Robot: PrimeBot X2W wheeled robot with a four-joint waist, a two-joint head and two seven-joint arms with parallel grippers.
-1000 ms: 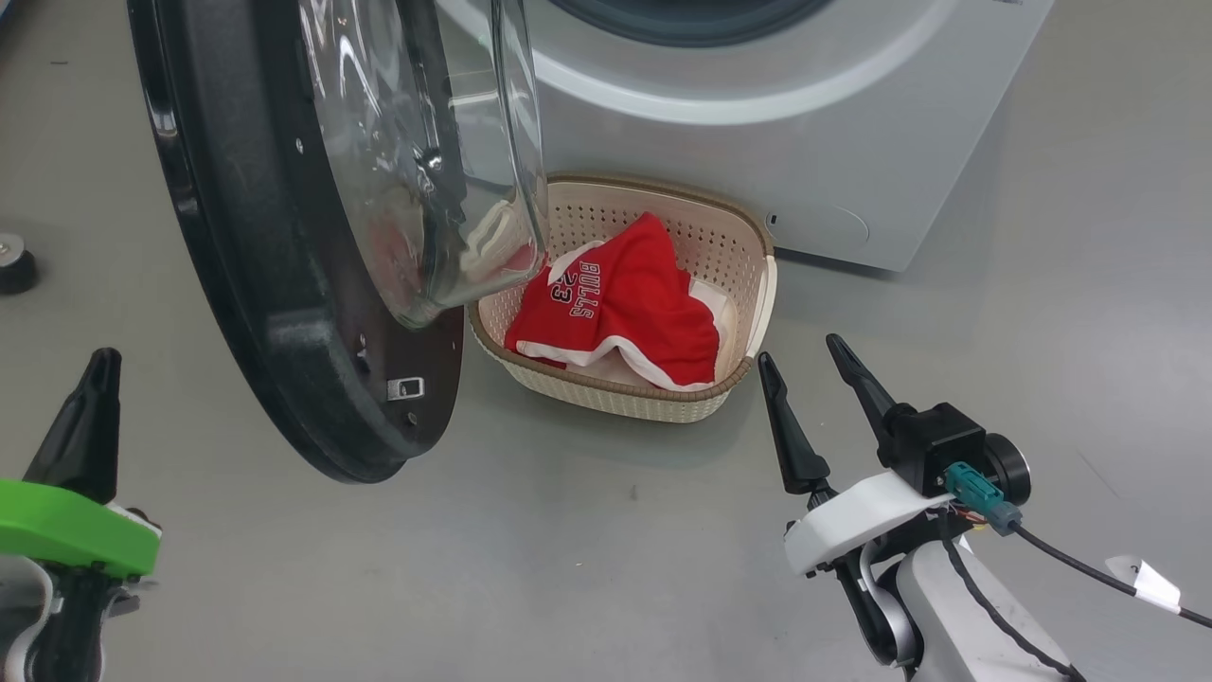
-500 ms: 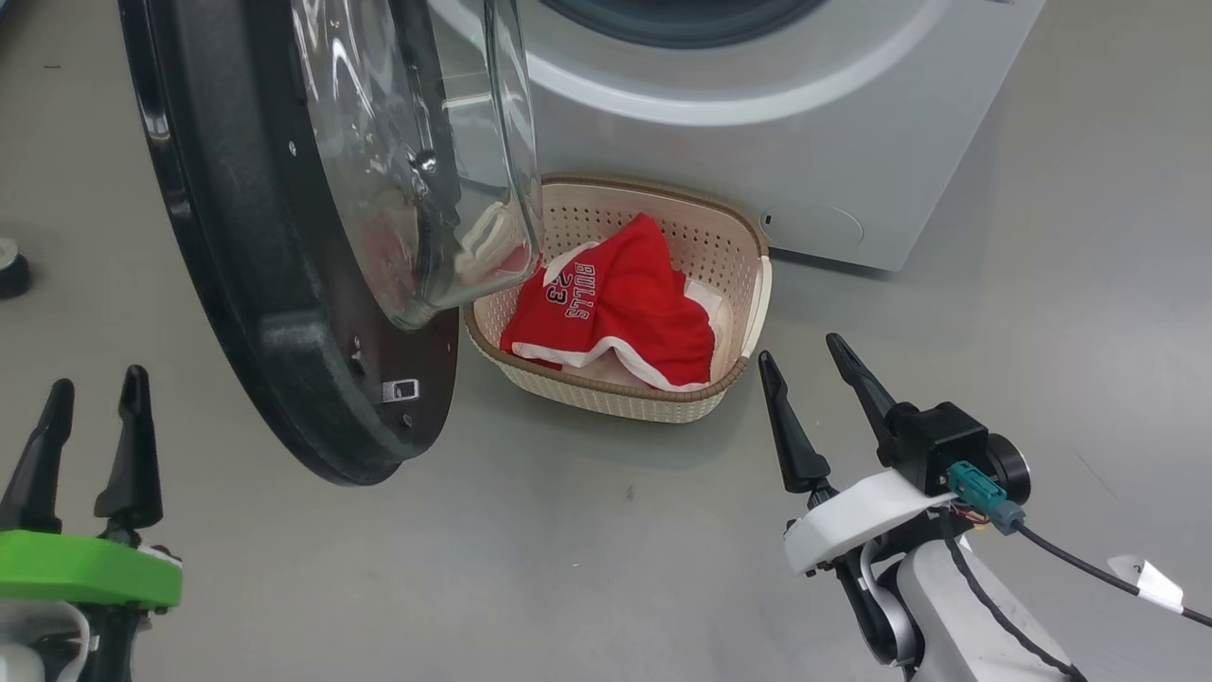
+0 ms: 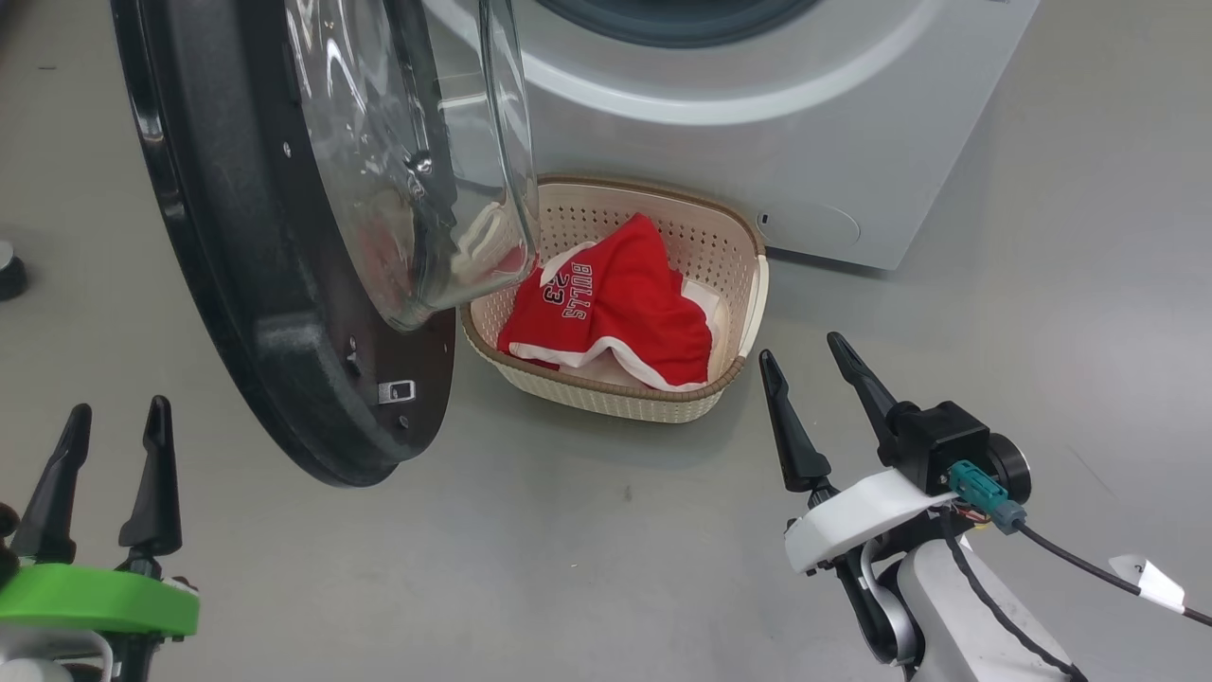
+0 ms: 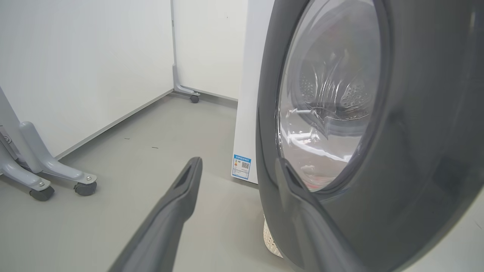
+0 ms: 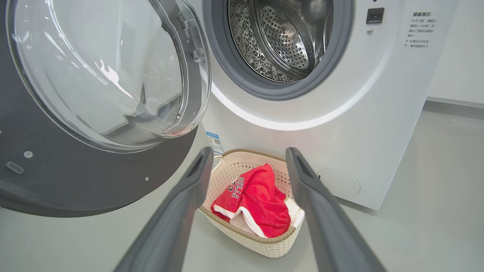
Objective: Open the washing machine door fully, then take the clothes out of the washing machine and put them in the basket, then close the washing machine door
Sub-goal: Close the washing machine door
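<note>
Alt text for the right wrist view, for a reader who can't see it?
A red jersey lies in the basket before the washing machine, whose drum looks empty. The door stands open at left; the right gripper is open, empty.

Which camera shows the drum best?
Right wrist view: it looks straight into the steel drum through the open doorway. Head view catches just the lower gasket; left wrist view sees drum perforations through the door glass.

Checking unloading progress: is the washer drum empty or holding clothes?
Empty as far as visible: the drum shows bare perforated steel; the clothes lie in the basket.
</note>
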